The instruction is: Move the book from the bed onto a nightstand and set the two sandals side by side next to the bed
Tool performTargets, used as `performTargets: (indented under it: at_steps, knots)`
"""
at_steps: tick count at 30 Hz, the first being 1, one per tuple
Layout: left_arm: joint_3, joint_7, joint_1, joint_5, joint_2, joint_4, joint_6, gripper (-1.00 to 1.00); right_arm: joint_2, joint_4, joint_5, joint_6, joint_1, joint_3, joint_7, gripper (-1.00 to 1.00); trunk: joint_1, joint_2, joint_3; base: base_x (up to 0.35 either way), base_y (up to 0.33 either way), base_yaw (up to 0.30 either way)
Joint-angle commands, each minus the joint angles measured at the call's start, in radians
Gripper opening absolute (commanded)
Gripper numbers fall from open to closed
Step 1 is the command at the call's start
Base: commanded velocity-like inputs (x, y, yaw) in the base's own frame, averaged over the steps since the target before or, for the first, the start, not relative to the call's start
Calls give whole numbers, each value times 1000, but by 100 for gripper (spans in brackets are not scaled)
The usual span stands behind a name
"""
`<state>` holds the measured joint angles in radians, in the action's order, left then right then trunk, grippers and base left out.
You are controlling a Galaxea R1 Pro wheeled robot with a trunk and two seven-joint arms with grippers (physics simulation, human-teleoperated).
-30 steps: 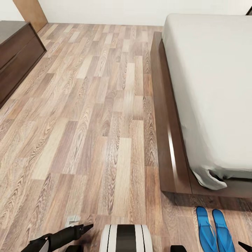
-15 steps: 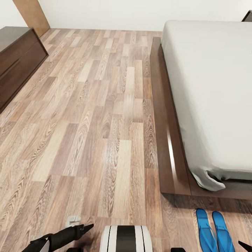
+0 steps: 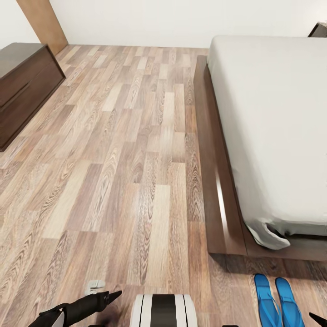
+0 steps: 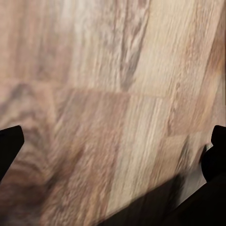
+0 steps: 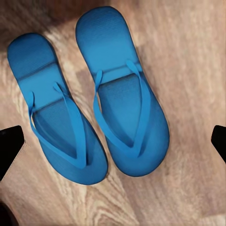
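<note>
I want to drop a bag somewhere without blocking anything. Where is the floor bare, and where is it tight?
The wood floor is bare across the wide stretch between the dark cabinet and the bed frame. It is crowded at the bed's near corner, where the two sandals lie side by side on the floor.

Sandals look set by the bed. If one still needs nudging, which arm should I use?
Probably the right. The right gripper hangs open directly over the sandals, which lie side by side near the bed. The left gripper faces bare floor.
</note>
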<state>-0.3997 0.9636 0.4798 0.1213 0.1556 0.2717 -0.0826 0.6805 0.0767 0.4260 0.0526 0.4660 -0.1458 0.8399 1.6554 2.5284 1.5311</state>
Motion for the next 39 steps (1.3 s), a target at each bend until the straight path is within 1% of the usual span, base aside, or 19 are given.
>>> performTargets:
  at_steps: [1, 20, 29, 32, 34, 35, 39]
  knots:
    - [-8, 6, 0, 9, -1, 1, -9, 100, 1, 5, -6, 6, 2, -8, 4, 100, -1, 0, -3, 0, 0, 0]
    - [-10, 7, 0, 8, 0, 1, -8, 100, 1, 5, -6, 6, 2, -8, 4, 100, -9, -4, -77, 0, 0, 0]
    - [-13, 7, 0, 6, 12, 2, -9, 100, 0, 5, -6, 6, 2, -8, 4, 100, -13, -7, -112, 0, 0, 0]
    - [-27, 6, 0, 6, 29, 3, -9, 100, 0, 5, -6, 6, 2, -8, 4, 100, -15, -7, -123, 0, 0, 0]
    - [-52, 6, 0, 6, 41, 3, -9, 100, 0, 5, -6, 6, 2, -8, 4, 100, -15, -8, -131, 0, 0, 0]
    - [-98, 7, 0, 6, 49, 3, -9, 100, 0, 5, -6, 6, 2, -8, 4, 100, -16, -8, -135, 0, 0, 0]
    - [-104, 7, 0, 6, 50, 3, -9, 100, 0, 5, -6, 6, 2, -8, 4, 100, -18, -9, -150, 0, 0, 0]
